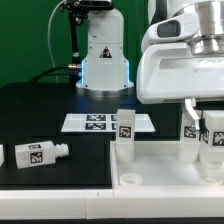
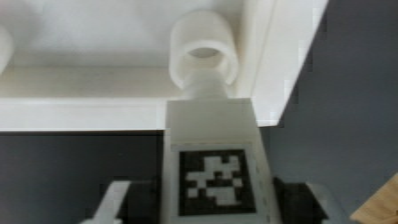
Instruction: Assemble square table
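White plastic is taking up the near edge of the black surface (image 1: 60, 105), where the square slab (image 1: 165, 178) is lying flat with its raised rim up and a near corner hole (image 1: 130, 181) showing. The fingers (image 2: 121, 203) are clamping narrowly onto the held leg (image 2: 217, 150), one on each side of its tagged face. In the exterior view this leg is hanging upright over the slab's part toward the surface's right edge. In the wrist view its free end is sitting just beside another corner hole (image 2: 210, 50) of the slab. Whether the two are touching cannot be told.

A second leg (image 1: 190, 128) is standing upright just beside the held one. A third leg (image 1: 125, 135) is standing upright at the slab's far corner, on the exterior view's left. A fourth leg (image 1: 35, 153) is lying on its side near the surface's left edge, well apart from the slab. The marker board (image 1: 100, 122) is lying toward the far edge, in front of the robot base (image 1: 103, 55).
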Motion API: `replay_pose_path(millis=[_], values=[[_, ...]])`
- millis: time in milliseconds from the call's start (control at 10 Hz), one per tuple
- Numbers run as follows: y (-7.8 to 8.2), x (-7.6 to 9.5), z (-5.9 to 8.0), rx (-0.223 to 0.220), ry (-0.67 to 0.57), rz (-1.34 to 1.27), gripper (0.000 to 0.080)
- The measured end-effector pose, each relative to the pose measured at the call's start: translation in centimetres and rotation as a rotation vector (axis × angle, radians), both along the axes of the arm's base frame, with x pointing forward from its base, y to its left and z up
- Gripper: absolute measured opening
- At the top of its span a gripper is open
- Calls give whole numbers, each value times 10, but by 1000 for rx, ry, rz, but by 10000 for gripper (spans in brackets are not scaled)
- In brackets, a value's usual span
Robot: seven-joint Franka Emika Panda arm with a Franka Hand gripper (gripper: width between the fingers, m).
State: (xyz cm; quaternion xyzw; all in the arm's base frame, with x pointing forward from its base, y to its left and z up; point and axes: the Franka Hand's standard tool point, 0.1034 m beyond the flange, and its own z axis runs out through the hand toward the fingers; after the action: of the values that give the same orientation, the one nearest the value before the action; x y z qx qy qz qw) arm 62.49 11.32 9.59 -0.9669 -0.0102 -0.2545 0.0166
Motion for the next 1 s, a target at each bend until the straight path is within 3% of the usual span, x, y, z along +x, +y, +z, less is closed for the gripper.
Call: replay_pose_path(millis=[800,1000], values=[[0,-2,-23,-12,19,3,285],[0,1,-23,-14,-7,3,285]])
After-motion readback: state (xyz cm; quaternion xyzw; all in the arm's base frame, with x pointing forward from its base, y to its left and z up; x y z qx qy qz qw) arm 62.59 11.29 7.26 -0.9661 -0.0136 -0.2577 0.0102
